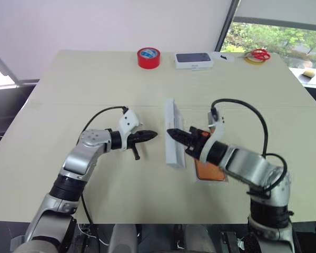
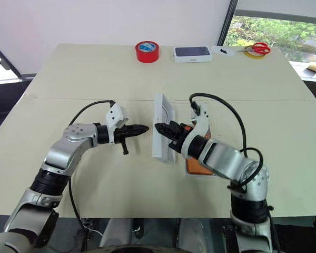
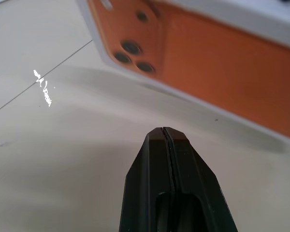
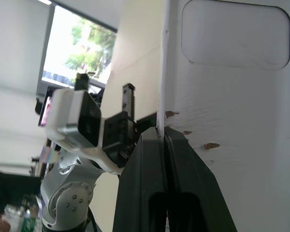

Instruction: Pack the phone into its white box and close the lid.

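Note:
The lid [image 1: 173, 138] stands tipped up on its long edge in the middle of the table. Its printed face, an orange phone picture with lenses [image 3: 198, 63], is turned toward my left gripper [image 1: 155, 134]. That gripper is shut and empty, just short of the lid. My right gripper [image 1: 169, 132] is shut on the lid's thin wall [image 4: 162, 87] from the other side, where the white inner face has a rounded hollow [image 4: 234, 34]. The orange phone [image 1: 208, 171] lies flat under my right forearm, mostly hidden. A thin pale rim around it looks like the white box [image 1: 210, 181].
At the table's far edge are a red tape roll [image 1: 148, 57], a white box with a dark phone picture [image 1: 194, 60], a small white item [image 1: 225, 57] and red scissors [image 1: 260, 54] on a yellow ring. A cable loops above each wrist.

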`<state>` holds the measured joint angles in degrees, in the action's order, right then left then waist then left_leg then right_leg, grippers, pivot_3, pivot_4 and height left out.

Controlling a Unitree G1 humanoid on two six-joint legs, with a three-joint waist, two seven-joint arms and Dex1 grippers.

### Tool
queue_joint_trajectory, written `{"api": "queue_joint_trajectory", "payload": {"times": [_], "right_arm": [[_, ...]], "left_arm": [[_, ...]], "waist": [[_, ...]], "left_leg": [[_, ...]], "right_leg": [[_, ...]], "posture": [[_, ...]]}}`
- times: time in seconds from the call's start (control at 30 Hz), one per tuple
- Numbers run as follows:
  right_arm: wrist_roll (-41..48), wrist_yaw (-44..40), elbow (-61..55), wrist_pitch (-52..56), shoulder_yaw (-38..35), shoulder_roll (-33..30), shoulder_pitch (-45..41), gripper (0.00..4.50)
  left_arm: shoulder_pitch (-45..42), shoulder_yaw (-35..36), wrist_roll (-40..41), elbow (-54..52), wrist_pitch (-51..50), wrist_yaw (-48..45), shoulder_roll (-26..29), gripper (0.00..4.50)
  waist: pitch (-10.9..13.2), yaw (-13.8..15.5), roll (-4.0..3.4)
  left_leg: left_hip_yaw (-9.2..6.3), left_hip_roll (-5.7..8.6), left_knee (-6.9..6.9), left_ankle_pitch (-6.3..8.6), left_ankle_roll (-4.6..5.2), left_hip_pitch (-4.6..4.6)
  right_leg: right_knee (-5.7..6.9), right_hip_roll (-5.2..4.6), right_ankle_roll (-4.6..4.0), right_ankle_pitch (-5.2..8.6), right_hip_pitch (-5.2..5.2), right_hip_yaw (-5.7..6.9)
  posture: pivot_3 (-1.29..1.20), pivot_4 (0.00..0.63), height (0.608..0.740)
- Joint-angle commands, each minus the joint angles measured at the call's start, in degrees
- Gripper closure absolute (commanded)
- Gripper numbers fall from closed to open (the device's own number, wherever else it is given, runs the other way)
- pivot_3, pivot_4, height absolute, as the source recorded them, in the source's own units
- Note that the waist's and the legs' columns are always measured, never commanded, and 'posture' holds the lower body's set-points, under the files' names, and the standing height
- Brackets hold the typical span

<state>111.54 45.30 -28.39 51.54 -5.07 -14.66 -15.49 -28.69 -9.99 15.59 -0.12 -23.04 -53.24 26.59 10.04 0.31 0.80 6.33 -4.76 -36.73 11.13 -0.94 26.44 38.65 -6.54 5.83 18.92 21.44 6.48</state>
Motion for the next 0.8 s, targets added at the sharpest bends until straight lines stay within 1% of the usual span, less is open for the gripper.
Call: {"api": "queue_joint_trajectory", "payload": {"times": [0.03, 0.1, 0.13, 0.2, 0.27, 0.33, 0.37, 0.43, 0.47, 0.53, 0.6, 0.63, 0.7, 0.8], "right_arm": [[1.5, 1.9, -4.2, -4.4, 2.0, -1.2, 3.1, 4.46], [1.5, 1.5, -4.0, -4.7, 2.1, -3.1, 4.5, 4.46], [1.5, 1.3, -3.7, -5.0, 2.0, -3.7, 5.0, 4.20], [1.5, 0.6, -3.0, -4.9, 1.6, -5.7, 5.0, 3.54], [1.5, -0.9, -2.2, -4.1, 0.7, -9.0, 3.5, 2.60], [1.5, -3.6, -1.1, -2.3, -1.0, -14.8, 1.1, 1.46], [1.5, -5.5, -0.1, -1.5, -2.8, -18.5, -0.1, 1.02], [1.5, -9.0, 1.8, 0.1, -5.7, -25.0, -1.4, 1.02], [1.5, -10.3, 2.4, 0.6, -6.2, -27.3, -1.6, 1.02], [1.5, -13.2, 5.5, 2.3, -9.3, -34.4, -0.8, 1.02], [-0.8, -16.4, 7.6, 3.0, -11.3, -39.1, 0.0, 1.02], [-2.3, -18.0, 8.5, 3.1, -11.9, -40.4, 0.7, 1.24], [-7.2, -21.6, 9.0, 4.1, -12.5, -42.9, 2.5, 1.87], [-14.4, -26.1, 8.2, 5.4, -12.1, -45.2, 4.7, 3.39]], "left_arm": [[-0.7, -0.3, 0.2, -1.9, 0.8, 0.5, -1.5, 4.50], [-0.6, -1.4, 0.1, -2.5, 0.7, 0.4, -2.5, 4.50], [-0.6, -2.0, 0.1, -2.7, 0.5, 0.4, -3.1, 4.50], [-1.0, -3.4, -0.1, -2.7, 0.0, 0.7, -4.8, 4.50], [-1.5, -5.2, -0.5, -2.6, -0.7, 0.9, -6.5, 4.50], [-1.7, -6.8, -0.8, -2.9, -0.9, 0.8, -7.8, 4.50], [-1.9, -7.4, -0.9, -3.0, -1.0, 0.9, -8.5, 4.50], [-2.4, -8.2, -0.9, -2.9, -1.8, 1.5, -9.9, 4.50], [-2.5, -8.3, -0.8, -2.8, -2.2, 1.6, -10.3, 4.50], [-2.9, -10.2, -2.0, -2.1, -1.6, 1.8, -11.9, 4.50], [-3.5, -11.6, -3.0, -0.9, -1.3, 2.5, -13.5, 4.50], [-4.1, -12.1, -3.4, 0.0, -1.5, 3.0, -14.6, 4.50], [-5.2, -12.8, -3.5, 1.3, -2.0, 3.6, -16.7, 4.50], [-5.9, -12.9, -3.6, 1.7, -2.2, 3.8, -18.1, 4.50]], "waist": [[0.0, 0.1, 0.00], [0.0, 0.1, 0.00], [0.0, 0.1, -0.01], [0.0, 0.2, -0.01], [0.0, 0.2, -0.01], [0.0, 0.2, -0.02], [0.0, 0.2, -0.02], [0.0, 0.4, -0.02], [0.0, 0.4, -0.01], [0.0, 0.5, -0.04], [0.0, 0.5, -0.03], [0.0, 0.5, -0.03], [0.0, 0.5, -0.03], [0.0, 0.4, -0.03]], "left_leg": [[0.00, 0.00, -0.01, 0.01, 0.01, 0.00], [-0.01, 0.00, -0.03, 0.01, 0.01, 0.00], [-0.01, 0.00, -0.03, 0.01, 0.01, 0.00], [-0.03, 0.00, -0.03, 0.01, 0.02, -0.02], [-0.02, 0.00, -0.04, 0.01, 0.02, -0.01], [-0.01, 0.00, -0.09, 0.03, 0.05, 0.00], [0.01, 0.00, -0.11, 0.04, 0.06, 0.00], [-0.01, 0.00, -0.11, 0.04, 0.07, 0.00], [0.00, 0.00, -0.12, 0.05, 0.08, 0.01], [0.00, -0.01, -0.12, 0.05, 0.08, 0.01], [0.03, -0.01, -0.13, 0.06, 0.09, 0.01], [0.05, -0.01, -0.15, 0.06, 0.10, 0.01], [0.08, 0.00, -0.21, 0.07, 0.11, 0.01], [0.08, -0.01, -0.20, 0.07, 0.11, 0.02]], "right_leg": [[0.00, 0.00, 0.00, 0.00, 0.00, -0.01], [0.00, 0.00, 0.00, 0.00, -0.01, -0.01], [0.00, 0.00, 0.00, 0.00, -0.01, -0.02], [0.00, 0.00, 0.00, 0.00, -0.02, -0.02], [0.00, 0.00, -0.01, 0.00, -0.02, -0.02], [0.00, 0.00, -0.01, 0.00, -0.02, -0.04], [0.00, 0.00, -0.01, 0.00, -0.01, -0.06], [0.00, 0.00, -0.01, 0.00, -0.02, -0.06], [0.00, 0.00, -0.01, 0.00, -0.02, -0.05], [-0.03, 0.02, -0.01, 0.00, -0.04, -0.04], [-0.06, 0.02, -0.01, 0.00, -0.06, -0.04], [-0.07, 0.02, -0.01, 0.00, -0.07, -0.04], [-0.06, 0.02, 0.00, 0.00, -0.10, -0.03], [-0.06, 0.02, 0.00, 0.00, -0.08, -0.03]], "posture": [[0.00, 0.150, 0.730], [0.00, 0.150, 0.730], [0.00, 0.150, 0.730], [0.00, 0.150, 0.730], [0.00, 0.150, 0.730], [0.00, 0.150, 0.730], [0.00, 0.150, 0.730], [0.00, 0.150, 0.730], [0.00, 0.150, 0.730], [0.00, 0.150, 0.730], [0.00, 0.150, 0.730], [0.00, 0.150, 0.730], [0.00, 0.150, 0.730], [0.00, 0.150, 0.730]]}}
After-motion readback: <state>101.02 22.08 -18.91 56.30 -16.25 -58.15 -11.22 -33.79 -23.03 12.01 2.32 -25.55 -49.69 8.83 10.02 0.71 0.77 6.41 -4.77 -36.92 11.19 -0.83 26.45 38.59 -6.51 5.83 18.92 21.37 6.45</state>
